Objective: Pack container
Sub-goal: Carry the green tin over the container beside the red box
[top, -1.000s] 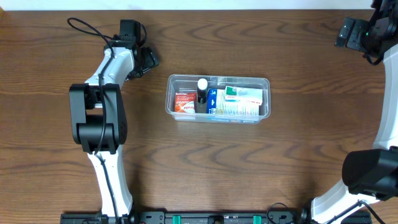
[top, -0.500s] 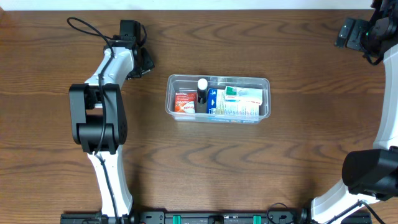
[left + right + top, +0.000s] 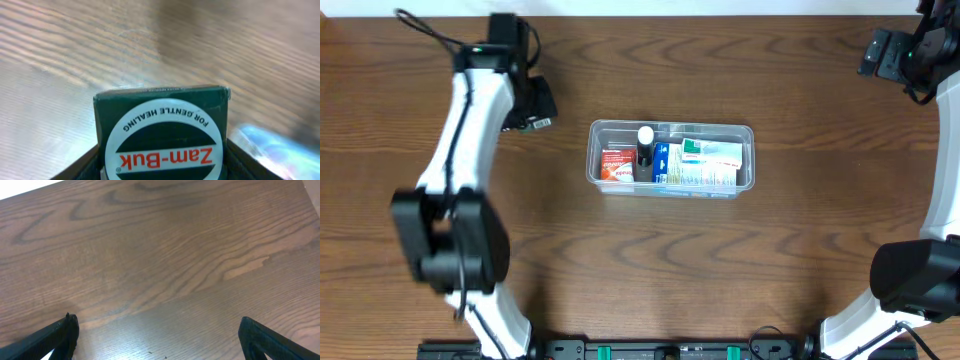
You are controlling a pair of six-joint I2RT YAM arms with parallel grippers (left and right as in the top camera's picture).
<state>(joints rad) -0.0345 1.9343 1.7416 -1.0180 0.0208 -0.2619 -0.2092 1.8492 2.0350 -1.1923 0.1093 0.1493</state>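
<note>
The container [image 3: 670,125], a clear rectangular tub, stands at the table's middle. It holds a red packet [image 3: 617,165], a white-capped bottle [image 3: 645,138] and blue and green boxes [image 3: 705,163]. To its upper left, my left gripper [image 3: 534,106] is shut on a dark green Zam-Buk box [image 3: 162,125], which fills the left wrist view between the fingers [image 3: 82,165], raised over the wood. My right gripper [image 3: 880,52] hangs open at the far right back corner. In the right wrist view it [image 3: 160,340] has only bare wood between its fingertips.
The brown wooden table [image 3: 640,270] runs to a pale back edge [image 3: 650,8] along the top. Both arm bases stand at the front edge, the left [image 3: 455,250] and the right [image 3: 910,280]. A black cable [image 3: 425,30] loops by the left wrist.
The left gripper has shut on the Zam-Buk box. The left arm has swung up and to the left, its elbow now nearer the front. The right arm has not moved.
</note>
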